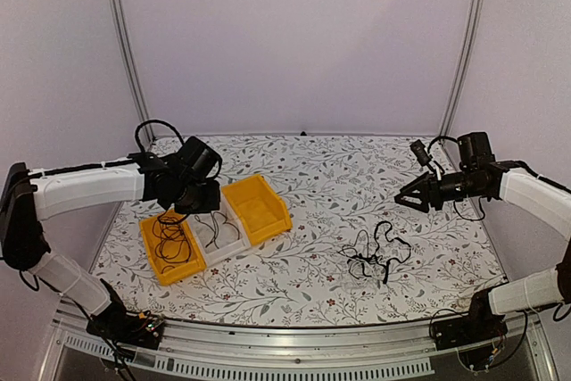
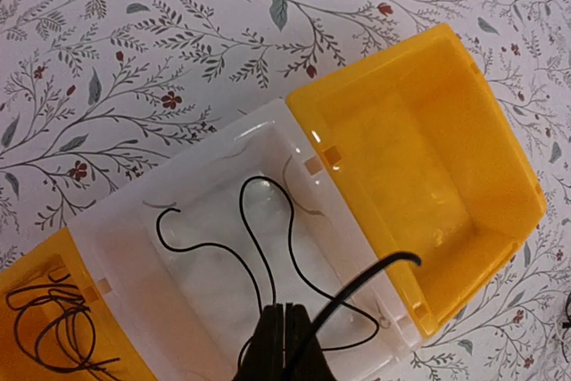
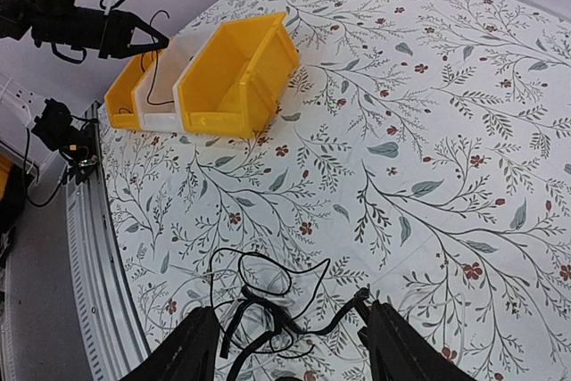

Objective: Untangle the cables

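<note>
Black cables (image 1: 376,256), yellow bins (image 1: 259,210), perhaps translucent white bin (image 2: 125,238), floral table (image 1: 339,176)

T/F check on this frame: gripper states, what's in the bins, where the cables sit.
1. The left gripper is shut on a black cable over the white bin. True.
2. Every cable is in a bin. False: a tangle of cables lies on the table.
3. The yellow bin nearest that tangle holds a cable. False: it is empty.
4. The right gripper is open and holds nothing. True.
</note>
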You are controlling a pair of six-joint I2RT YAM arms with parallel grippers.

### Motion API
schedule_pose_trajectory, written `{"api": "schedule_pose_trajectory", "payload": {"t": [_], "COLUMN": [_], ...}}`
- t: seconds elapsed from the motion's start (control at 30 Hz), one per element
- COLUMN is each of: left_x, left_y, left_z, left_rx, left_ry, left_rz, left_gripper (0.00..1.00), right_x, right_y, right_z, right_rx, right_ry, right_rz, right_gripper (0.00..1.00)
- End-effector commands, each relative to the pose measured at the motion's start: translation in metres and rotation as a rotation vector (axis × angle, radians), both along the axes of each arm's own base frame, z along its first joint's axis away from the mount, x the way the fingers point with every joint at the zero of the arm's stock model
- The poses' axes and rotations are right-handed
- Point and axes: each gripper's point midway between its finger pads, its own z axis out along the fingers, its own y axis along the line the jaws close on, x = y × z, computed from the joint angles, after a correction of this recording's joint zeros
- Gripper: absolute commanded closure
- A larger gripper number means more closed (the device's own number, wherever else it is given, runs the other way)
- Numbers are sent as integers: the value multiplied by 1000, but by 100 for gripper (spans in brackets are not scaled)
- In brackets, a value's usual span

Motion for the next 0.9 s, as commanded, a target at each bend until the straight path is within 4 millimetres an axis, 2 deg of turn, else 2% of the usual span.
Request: {"api": "schedule_pose_trajectory", "payload": {"t": [0.0, 0.13, 0.37, 0.47, 0.57, 0.67, 0.87], "left_x": [-7, -6, -2, 1, 5, 6, -10], "left_y": [-14, -19, -18, -24, -27, -24, -16], "left_z": [-31, -49, -78, -83, -78, -65, -37], "left_rx": [-66, -61, -14, -14, -16, -13, -49], "left_ry": [112, 168, 276, 298, 295, 286, 292], "left_rz": [-29, -35, 9, -4, -1, 17, 65], "left_gripper": [100, 100, 100, 100, 100, 92, 66], "right_x": [0, -1, -1, -1, -1, -1, 0], "right_y": [0, 0, -1, -1, -2, -4, -4], "right_z": [1, -1, -2, -2, -1, 0, 2], "right_rx": [0, -2, -6, -6, -6, -8, -9], "right_ry": [-10, -3, -4, -5, -10, -15, -20], "right_rz": [2, 3, 0, -2, -4, -9, -10], "right_gripper": [39, 39, 39, 39, 39, 39, 39]}}
